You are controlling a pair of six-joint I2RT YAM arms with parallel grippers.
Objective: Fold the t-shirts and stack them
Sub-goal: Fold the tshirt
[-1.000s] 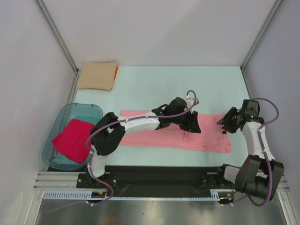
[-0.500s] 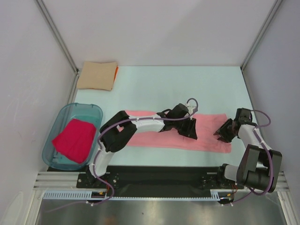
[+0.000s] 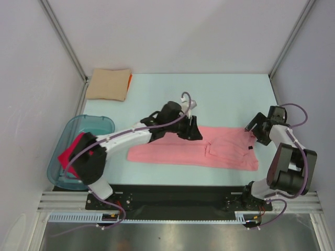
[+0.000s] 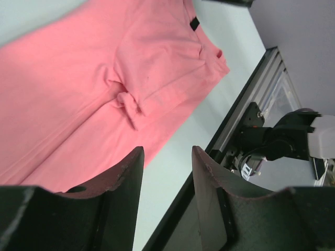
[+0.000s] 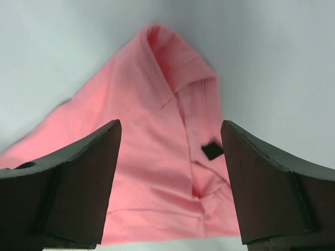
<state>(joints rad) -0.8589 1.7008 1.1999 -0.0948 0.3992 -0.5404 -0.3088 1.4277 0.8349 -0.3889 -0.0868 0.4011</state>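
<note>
Nothing readable; the dark label on the pink t-shirt is illegible.

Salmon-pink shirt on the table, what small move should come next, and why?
Probably lower the right pincer onto the right end of the salmon-pink shirt and close on it. The shirt lies as a long flat strip; the left pincer is open and empty, and the right one, also open, hangs above that end by the dark label, placed to begin a crosswise fold.
</note>
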